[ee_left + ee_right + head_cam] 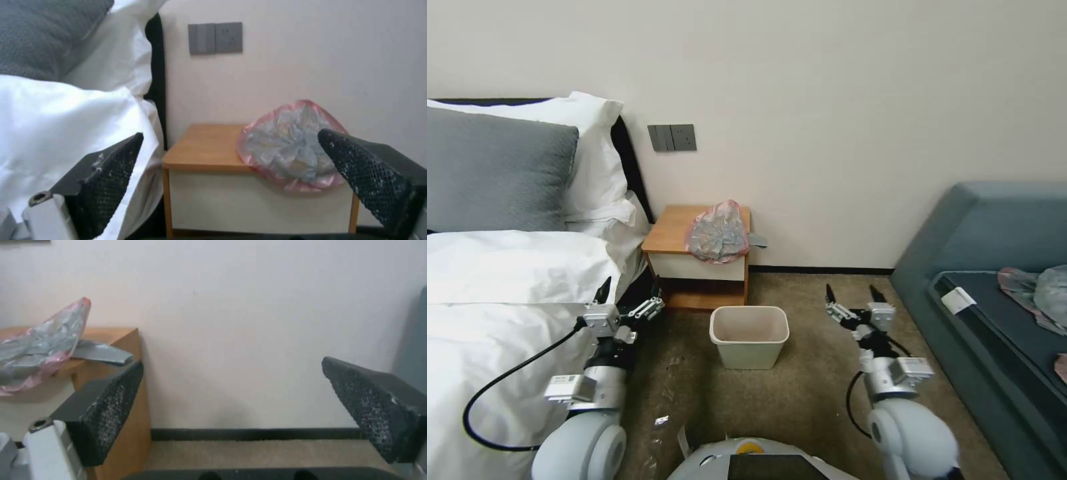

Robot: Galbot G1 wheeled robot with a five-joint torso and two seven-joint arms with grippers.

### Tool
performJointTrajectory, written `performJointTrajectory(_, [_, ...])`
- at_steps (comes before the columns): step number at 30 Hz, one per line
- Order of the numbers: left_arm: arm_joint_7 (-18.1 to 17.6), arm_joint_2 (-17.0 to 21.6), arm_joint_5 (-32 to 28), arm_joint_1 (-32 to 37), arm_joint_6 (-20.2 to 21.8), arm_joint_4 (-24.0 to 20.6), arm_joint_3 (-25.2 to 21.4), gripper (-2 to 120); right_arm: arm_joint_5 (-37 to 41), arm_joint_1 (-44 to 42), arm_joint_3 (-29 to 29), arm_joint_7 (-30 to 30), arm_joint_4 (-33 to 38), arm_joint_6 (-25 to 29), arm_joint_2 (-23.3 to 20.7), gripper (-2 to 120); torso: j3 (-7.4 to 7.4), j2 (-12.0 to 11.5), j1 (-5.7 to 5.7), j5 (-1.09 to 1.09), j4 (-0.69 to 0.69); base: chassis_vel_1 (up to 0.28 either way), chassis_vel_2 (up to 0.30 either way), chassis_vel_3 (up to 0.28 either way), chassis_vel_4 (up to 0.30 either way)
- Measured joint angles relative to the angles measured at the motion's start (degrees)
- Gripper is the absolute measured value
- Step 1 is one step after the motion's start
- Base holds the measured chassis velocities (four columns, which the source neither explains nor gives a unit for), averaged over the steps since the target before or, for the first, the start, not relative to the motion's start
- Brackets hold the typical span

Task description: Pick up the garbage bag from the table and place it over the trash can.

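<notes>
Garbage bag (718,232) crumpled on table (670,230), overhanging front edge, peak wallward. Trash can (750,336) upright on floor. Left gripper (630,291), right gripper (852,294): fingers spread, nothing held.

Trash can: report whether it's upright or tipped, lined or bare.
Upright and bare. The trash can stands on the carpet, mouth up, inside empty; the bag lies crumpled on the table.

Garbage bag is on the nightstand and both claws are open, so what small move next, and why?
Probably reach the right claw forward and left toward the garbage bag. It hangs open, low right of the trash can, short of the nightstand, where the bag lies crumpled at the front right edge. The trash can stands on the carpet below, unlined. The left claw is also open, farther left.
</notes>
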Motion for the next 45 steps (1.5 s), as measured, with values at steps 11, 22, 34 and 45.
performJointTrajectory(11, [0.3, 1.5, 0.2, 0.7, 0.9, 0.1, -0.1, 100, 9.8, -0.5, 0.9, 2.6, 4.4, -6.8, -0.8, 100, 0.0, 0.0, 0.0, 0.02, -0.01, 0.0, 0.0, 0.0, 0.0])
performJointTrajectory(22, [-1.4, 3.2, -2.1, 1.1, 0.7, 0.3, -0.9, 100, 31.1, 5.4, -0.8, 5.0, 0.0, -9.3, -3.8, 100, 0.0, 0.0, 0.0, 0.01, -0.01, 0.0, 0.0, 0.0, 0.0])
performJointTrajectory(34, [-1.7, 6.1, -3.3, 0.6, -0.3, 0.4, -0.1, 100, 73.8, 20.5, -1.4, 18.6, -11.9, -12.0, -9.9, 100, 0.01, 0.0, 0.0, 0.03, 0.0, 0.0, 0.0, 0.0, 0.0])
performJointTrajectory(45, [-2.2, 3.9, -1.9, 1.3, -1.9, 0.5, -0.7, 100, 79.4, 32.7, -7.0, 16.0, -24.2, -12.3, -13.1, 100, 0.01, 0.0, 0.0, 0.0, -0.02, 0.0, 0.0, 0.0, 0.0])
